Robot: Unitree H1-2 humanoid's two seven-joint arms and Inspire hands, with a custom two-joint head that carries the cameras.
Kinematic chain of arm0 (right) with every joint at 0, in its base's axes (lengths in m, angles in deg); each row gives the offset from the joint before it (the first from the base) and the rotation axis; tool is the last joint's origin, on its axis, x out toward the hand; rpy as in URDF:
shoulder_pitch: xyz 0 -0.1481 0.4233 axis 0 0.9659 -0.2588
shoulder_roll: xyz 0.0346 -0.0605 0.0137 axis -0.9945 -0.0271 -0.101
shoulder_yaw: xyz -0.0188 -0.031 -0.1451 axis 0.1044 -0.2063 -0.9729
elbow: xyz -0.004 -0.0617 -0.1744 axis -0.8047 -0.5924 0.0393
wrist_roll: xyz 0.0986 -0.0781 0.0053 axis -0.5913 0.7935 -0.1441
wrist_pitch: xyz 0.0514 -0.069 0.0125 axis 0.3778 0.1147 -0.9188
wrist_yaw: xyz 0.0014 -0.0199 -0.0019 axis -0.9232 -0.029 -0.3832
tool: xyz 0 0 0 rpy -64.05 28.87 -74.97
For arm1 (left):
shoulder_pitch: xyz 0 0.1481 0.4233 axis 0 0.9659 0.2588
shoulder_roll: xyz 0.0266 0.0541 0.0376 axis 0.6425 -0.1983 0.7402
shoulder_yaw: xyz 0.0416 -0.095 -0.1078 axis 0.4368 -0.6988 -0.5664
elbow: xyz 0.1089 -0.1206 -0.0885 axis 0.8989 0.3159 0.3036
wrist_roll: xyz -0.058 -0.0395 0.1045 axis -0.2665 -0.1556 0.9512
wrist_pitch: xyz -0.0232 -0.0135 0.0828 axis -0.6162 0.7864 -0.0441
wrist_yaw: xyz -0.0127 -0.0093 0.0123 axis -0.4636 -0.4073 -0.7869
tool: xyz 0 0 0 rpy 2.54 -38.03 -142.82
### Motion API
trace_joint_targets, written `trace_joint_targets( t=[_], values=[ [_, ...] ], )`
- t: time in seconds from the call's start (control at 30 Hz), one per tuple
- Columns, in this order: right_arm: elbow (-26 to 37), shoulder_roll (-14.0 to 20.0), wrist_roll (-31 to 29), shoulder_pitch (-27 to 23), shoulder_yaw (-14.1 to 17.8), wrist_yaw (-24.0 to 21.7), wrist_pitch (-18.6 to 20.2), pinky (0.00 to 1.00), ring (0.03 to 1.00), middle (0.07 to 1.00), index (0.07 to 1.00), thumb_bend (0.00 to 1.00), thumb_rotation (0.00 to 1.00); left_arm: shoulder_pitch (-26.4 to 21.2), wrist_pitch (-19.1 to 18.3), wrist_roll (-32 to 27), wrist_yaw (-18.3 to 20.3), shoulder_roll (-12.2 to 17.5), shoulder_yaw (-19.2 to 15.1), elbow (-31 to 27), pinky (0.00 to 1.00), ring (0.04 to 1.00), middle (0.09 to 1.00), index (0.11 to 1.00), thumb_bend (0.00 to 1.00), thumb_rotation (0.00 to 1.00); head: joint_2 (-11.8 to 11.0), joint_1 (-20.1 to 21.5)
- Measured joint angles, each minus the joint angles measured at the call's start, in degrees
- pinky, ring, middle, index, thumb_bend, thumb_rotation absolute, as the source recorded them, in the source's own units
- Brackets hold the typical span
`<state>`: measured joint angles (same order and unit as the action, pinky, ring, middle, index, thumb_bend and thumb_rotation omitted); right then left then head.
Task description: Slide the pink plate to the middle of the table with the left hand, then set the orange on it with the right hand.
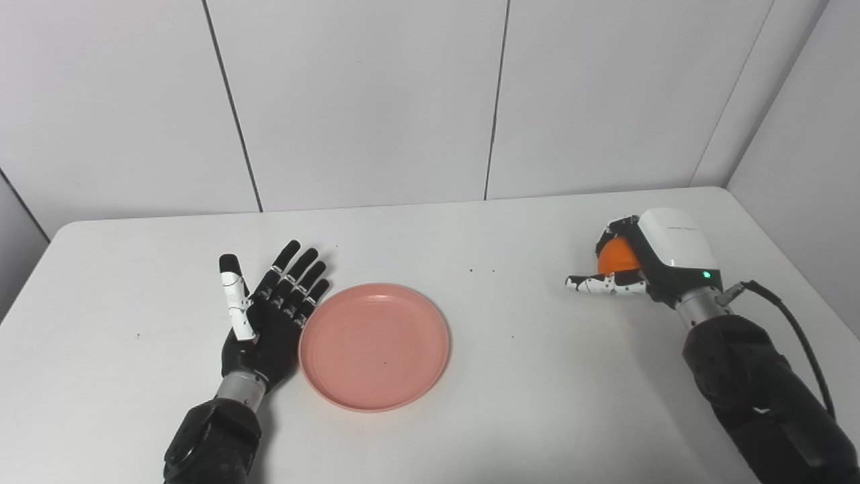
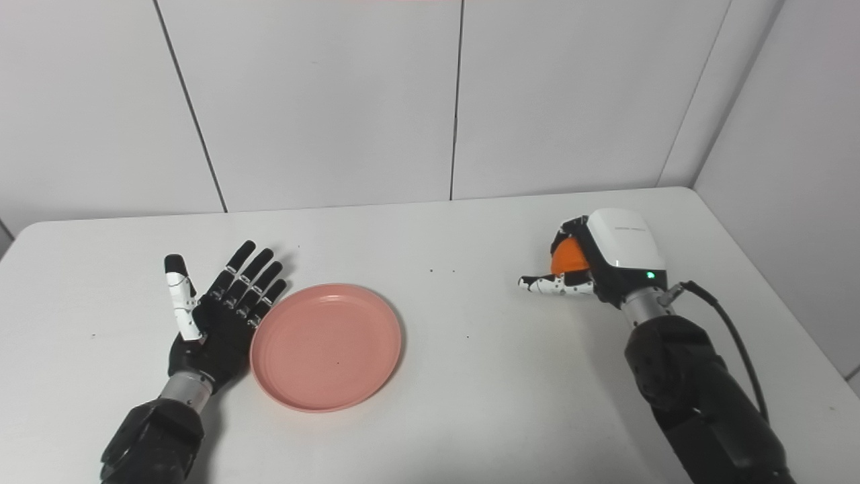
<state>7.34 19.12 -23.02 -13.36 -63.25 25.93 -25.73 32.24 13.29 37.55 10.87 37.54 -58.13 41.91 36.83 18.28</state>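
Note:
The pink plate [image 1: 374, 346] lies flat on the white table, a little left of centre, with nothing on it. My left hand [image 1: 269, 316] rests palm up against the plate's left rim, fingers spread and holding nothing. Over at the right side, my right hand [image 1: 638, 262] is curled around the orange [image 1: 616, 256], which shows between the fingers and the palm; the thumb sticks out to the left. The hand and orange sit low over the table, well apart from the plate.
The white table [image 1: 510, 376] is bordered by white wall panels at the back and right. A black cable [image 1: 793, 323] runs from my right wrist along the forearm. A few tiny dark specks dot the tabletop.

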Motion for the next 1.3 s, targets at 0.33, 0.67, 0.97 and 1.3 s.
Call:
trace_joint_targets(
  t=[0.33,0.67,0.97,1.3],
  values=[
    [7.3,-2.9,0.5,-2.7,-0.5,-2.7,-0.3,0.08,0.121,0.187,0.244,0.51,0.41,0.1,0.0,0.1,-0.1,-0.2,0.0,-0.1,0.93,0.878,0.847,0.822,0.91,0.87,0.1,-1.7],
    [8.5,-7.3,1.3,-5.0,-2.2,-7.0,-0.3,0.08,0.133,0.197,0.262,0.53,0.43,0.3,0.0,0.2,-1.1,-0.8,0.4,-0.7,0.88,0.865,0.820,0.830,0.91,0.89,0.4,-4.7],
    [8.1,-11.4,1.2,-6.8,-4.5,-7.4,-0.5,0.07,0.118,0.178,0.224,0.51,0.39,0.6,0.0,1.3,-2.2,-1.8,1.4,-1.6,0.88,0.859,0.815,0.818,0.91,0.88,0.4,-7.3],
    [6.4,-12.7,1.9,-8.4,-8.2,-8.2,-3.4,0.12,0.172,0.240,0.290,0.54,0.45,0.6,0.0,1.6,-2.7,-3.2,1.9,-1.5,0.88,0.858,0.795,0.799,0.91,0.88,0.1,-11.7]
  ],
)
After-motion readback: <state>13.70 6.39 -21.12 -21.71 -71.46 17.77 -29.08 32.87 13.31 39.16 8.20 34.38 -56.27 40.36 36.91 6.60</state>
